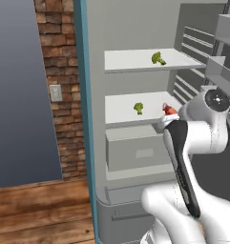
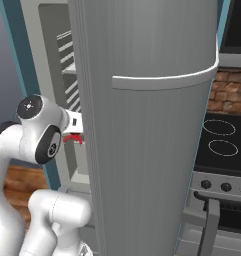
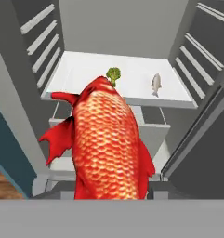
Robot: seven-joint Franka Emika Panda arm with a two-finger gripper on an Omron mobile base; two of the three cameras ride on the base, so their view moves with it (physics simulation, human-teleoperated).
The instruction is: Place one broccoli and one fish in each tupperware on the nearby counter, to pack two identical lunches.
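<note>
Early days on this one, I'd say. The gripper (image 1: 170, 114) is clamped on a red fish (image 3: 108, 144), held just in front of the open fridge, off the front edge of the middle shelf (image 1: 121, 108). On that shelf sit a broccoli (image 1: 138, 108) around the middle and a small grey fish (image 3: 155, 83) off to the right; another broccoli (image 1: 158, 58) is on the upper shelf. No tupperware in sight, so all the packing looks left to do.

Pincer tips behind the red fish (image 3: 108, 144), its tail cut off by the hand view's bottom.
</note>
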